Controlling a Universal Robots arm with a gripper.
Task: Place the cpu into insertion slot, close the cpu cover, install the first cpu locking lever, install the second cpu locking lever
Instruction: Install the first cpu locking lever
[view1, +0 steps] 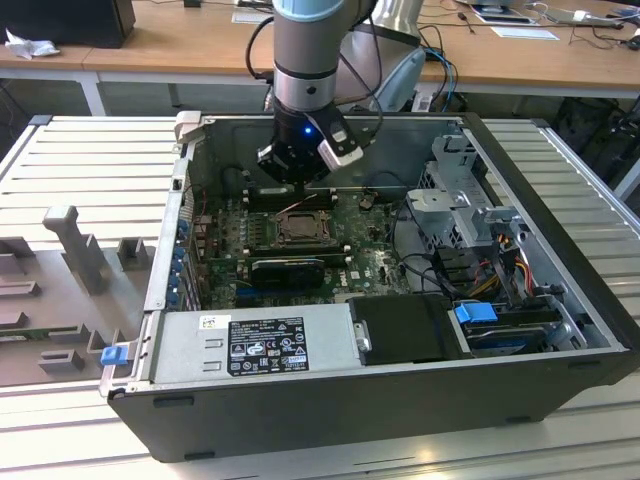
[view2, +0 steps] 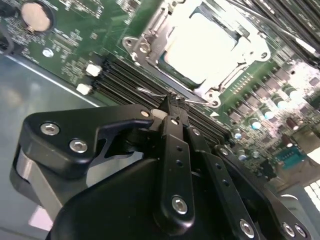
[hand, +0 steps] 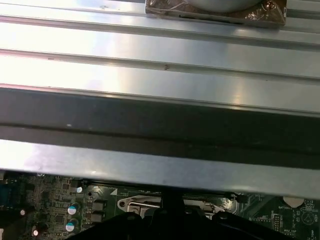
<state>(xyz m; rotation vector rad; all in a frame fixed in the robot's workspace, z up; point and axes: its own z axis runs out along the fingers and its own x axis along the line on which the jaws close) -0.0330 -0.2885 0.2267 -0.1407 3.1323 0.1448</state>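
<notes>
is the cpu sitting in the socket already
Yes, in the second wrist view the cpu lies flat inside the insertion slot, framed by its metal rim.

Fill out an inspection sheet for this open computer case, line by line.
Surface: green circuit board lying flat inside the open dark computer case.
Job's things: pale silvery square cpu sits in the metal-rimmed insertion slot; thin silvery cpu cover frames it, lying down around the chip.
Clutter: grey tray with holders left of the case; crumpled white tissue, papers and cables on the desks behind.
Grippers: black gripper shut, its tips at a thin wire lever beside the socket.
Cables: coloured wire bundle by the drive cage at the exterior view's right.
Surroundings: ribbed metal table, wooden desks behind.
</notes>
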